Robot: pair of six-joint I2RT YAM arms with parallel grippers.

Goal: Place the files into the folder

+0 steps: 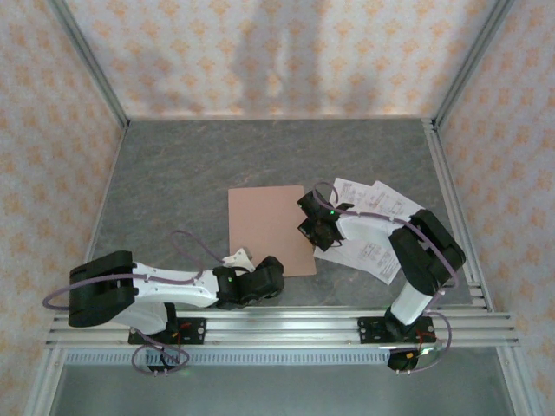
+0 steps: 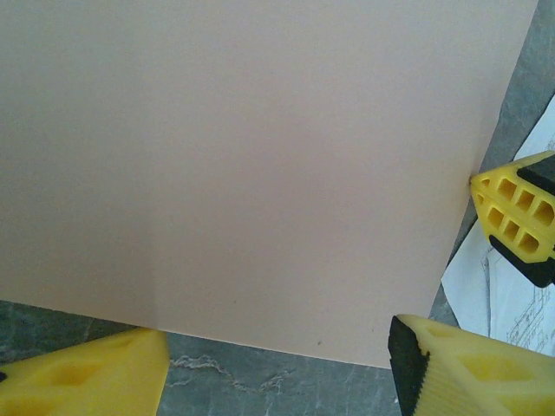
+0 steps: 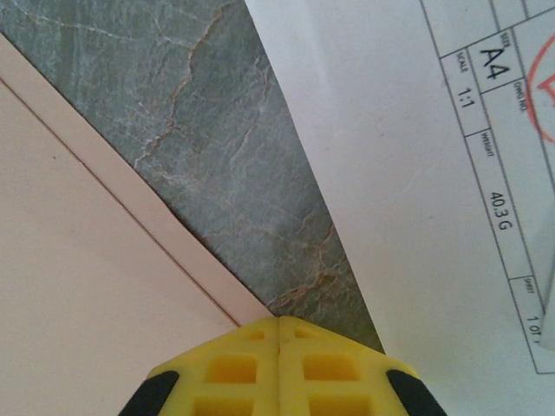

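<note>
The salmon folder [image 1: 264,227] lies flat and closed on the grey table. Its near edge crosses the left wrist view, where the folder [image 2: 243,165] takes up most of the frame. My left gripper [image 2: 279,351] is open, its yellow fingers [image 2: 451,368] spread wide just short of that near edge, with bare table between them. My right gripper [image 1: 309,232] is shut, its tips [image 3: 277,322] touching the folder's right edge [image 3: 95,286], where two card layers show. The white printed files [image 1: 375,227] lie fanned out right of the folder, also in the right wrist view as files [image 3: 416,165].
A strip of grey table [image 3: 234,165] separates the folder from the files. Patterned walls and metal frame posts [image 1: 447,182] enclose the table. A rail [image 1: 286,325] runs along the near edge by the arm bases.
</note>
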